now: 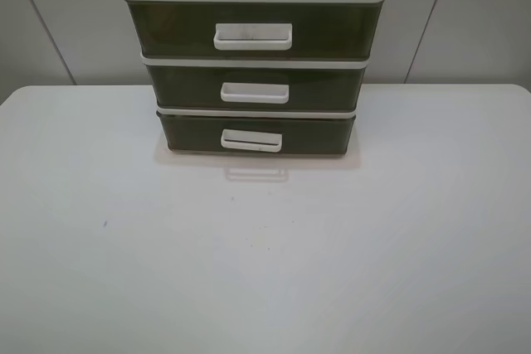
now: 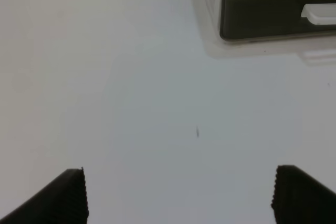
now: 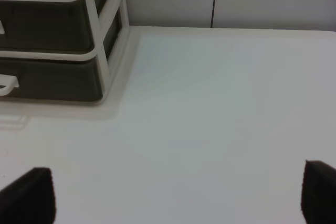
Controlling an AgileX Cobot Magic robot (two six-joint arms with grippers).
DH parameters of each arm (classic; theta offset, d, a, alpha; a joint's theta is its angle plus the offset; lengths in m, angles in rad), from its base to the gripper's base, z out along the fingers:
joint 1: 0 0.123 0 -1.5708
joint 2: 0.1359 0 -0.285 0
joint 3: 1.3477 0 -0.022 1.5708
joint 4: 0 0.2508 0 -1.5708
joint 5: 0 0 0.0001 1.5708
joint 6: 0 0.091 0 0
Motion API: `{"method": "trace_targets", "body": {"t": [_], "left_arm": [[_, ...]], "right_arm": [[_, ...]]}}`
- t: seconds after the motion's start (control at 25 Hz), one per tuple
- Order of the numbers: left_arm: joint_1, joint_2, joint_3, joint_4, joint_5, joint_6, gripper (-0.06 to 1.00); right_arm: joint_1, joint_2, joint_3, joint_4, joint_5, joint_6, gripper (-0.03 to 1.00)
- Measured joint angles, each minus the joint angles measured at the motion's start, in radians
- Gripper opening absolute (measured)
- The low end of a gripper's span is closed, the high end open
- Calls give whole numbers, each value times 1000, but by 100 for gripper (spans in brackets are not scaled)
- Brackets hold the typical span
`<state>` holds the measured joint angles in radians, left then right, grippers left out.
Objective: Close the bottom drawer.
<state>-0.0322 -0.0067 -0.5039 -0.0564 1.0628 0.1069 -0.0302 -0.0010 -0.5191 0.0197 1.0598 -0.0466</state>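
Lowest in the white-framed unit at the counter's (image 1: 99, 271) far middle, bottom drawer (image 1: 257, 133) likely light, slick plastic, best pushed at its white handle (image 1: 251, 140); both pincers (image 2: 178, 195) (image 3: 178, 195) wide, empty.

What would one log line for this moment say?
bottom drawer: shut, untouched | left gripper: open, empty, above table | right gripper: open, empty

We see a white table (image 1: 265, 263) with a smooth, slightly glossy top and rounded far corners. Behind it stands a pale grey wall (image 1: 465, 22) made of panels, with thin dark seams between them. The light is soft and even, giving only faint shadows.
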Motion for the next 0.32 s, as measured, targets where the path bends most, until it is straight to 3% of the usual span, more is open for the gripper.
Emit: {"method": "trace_targets", "body": {"t": [0.32], "left_arm": [[0,0,0,0,0,0,72]], "right_arm": [[0,0,0,0,0,0,82]]}}
